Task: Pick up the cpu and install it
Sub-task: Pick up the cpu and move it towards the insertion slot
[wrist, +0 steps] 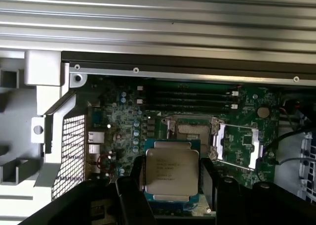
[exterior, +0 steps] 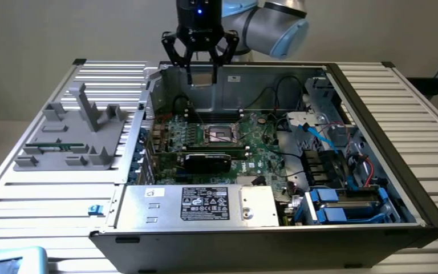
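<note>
As pincer (exterior: 202, 73) hovers, cpu (wrist: 172, 171) sits btwn jaws (gripped).

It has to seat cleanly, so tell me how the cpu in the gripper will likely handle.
The cpu, a flat square with a metal lid, is probably stiff. It is small beside the case, so likely light. Held by its thin edges in the gripper, the smooth chip could slip or tilt if bumped.

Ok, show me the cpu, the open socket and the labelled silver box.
cpu (wrist: 172, 173), wrist view, middle of its metal top.
open socket (wrist: 190, 131), wrist view, its bare centre.
silver box (exterior: 206, 204), exterior view, on its label.
</note>
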Robot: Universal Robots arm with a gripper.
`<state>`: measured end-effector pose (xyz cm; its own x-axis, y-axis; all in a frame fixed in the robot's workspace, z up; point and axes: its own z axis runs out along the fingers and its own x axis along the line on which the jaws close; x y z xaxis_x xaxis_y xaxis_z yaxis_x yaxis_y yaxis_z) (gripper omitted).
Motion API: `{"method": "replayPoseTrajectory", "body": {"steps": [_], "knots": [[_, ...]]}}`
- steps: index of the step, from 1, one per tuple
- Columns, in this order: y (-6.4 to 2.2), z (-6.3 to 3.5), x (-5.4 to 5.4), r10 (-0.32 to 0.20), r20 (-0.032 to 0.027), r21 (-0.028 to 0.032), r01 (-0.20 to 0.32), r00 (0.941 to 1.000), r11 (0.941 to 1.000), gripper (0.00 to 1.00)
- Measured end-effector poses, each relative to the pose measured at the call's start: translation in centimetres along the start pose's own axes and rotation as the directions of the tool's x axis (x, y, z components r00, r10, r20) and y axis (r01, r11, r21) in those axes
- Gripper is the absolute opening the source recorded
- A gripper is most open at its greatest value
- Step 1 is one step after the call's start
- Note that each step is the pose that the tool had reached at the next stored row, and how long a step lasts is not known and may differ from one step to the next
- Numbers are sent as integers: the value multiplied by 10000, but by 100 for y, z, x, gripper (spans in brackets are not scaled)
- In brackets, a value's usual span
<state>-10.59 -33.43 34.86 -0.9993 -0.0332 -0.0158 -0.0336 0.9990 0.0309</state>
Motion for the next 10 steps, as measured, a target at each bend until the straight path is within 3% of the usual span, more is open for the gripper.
{"method": "replayPoseTrajectory", "body": {"steps": [10], "knots": [[-6,66,-229,40,1,-22,-40,10000,10000,55]]}}
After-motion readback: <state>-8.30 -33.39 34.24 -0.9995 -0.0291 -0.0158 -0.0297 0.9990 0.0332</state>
